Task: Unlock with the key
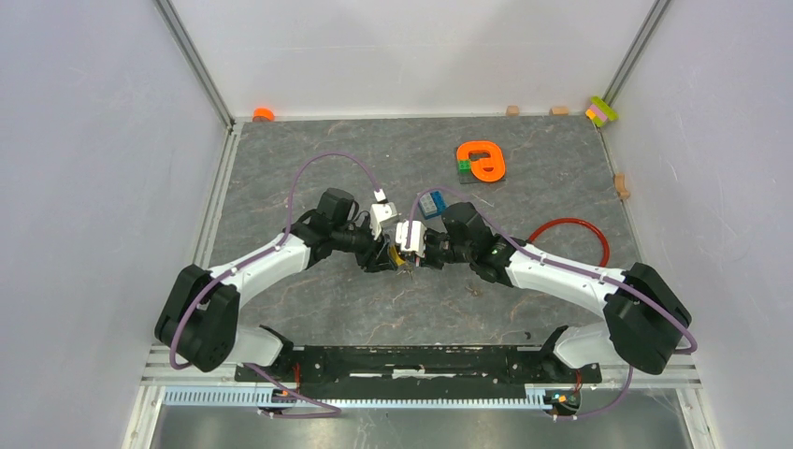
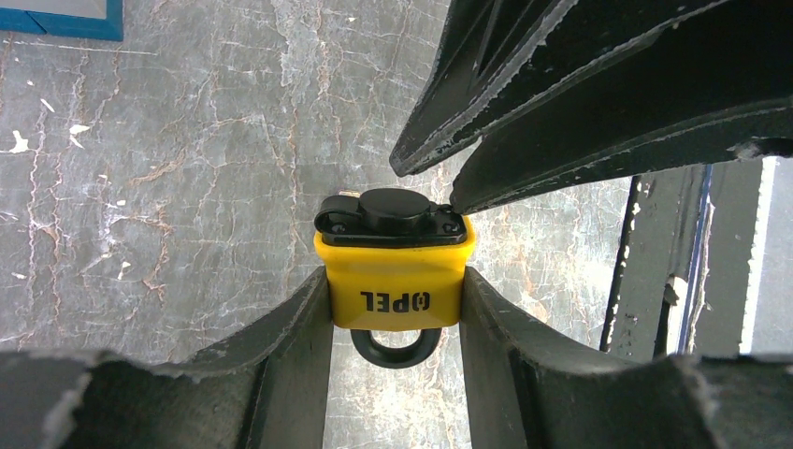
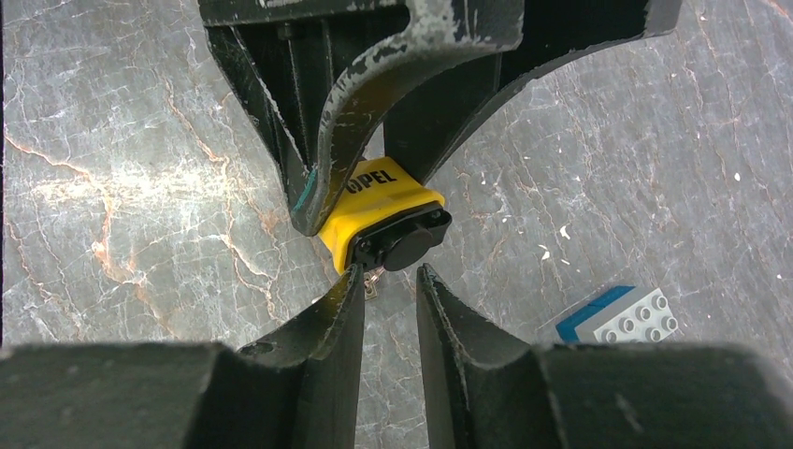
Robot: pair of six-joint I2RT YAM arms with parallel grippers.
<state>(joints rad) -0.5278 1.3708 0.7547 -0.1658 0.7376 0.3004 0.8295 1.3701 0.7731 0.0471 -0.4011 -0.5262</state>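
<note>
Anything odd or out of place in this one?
Yes: the yellow padlock, clamped in the left gripper, has a black cap apparently covering its keyhole. A small metal bit, probably the key, sits beside the cap, not inserted.

The left gripper (image 3: 367,196), from 12 o'clock, clamps a yellow padlock (image 3: 360,220); the right gripper (image 3: 393,281) at 6 o'clock stands parted.

This is looking like a robotics lab test cell: plain white panels (image 1: 93,140) on aluminium rails (image 1: 194,61) are enclosing a grey marbled tabletop (image 1: 309,309). Two robot arms (image 1: 271,257) are sitting bolted to a black base bar (image 1: 411,360), and toy bricks (image 1: 601,110) are lying along the far edge.
</note>
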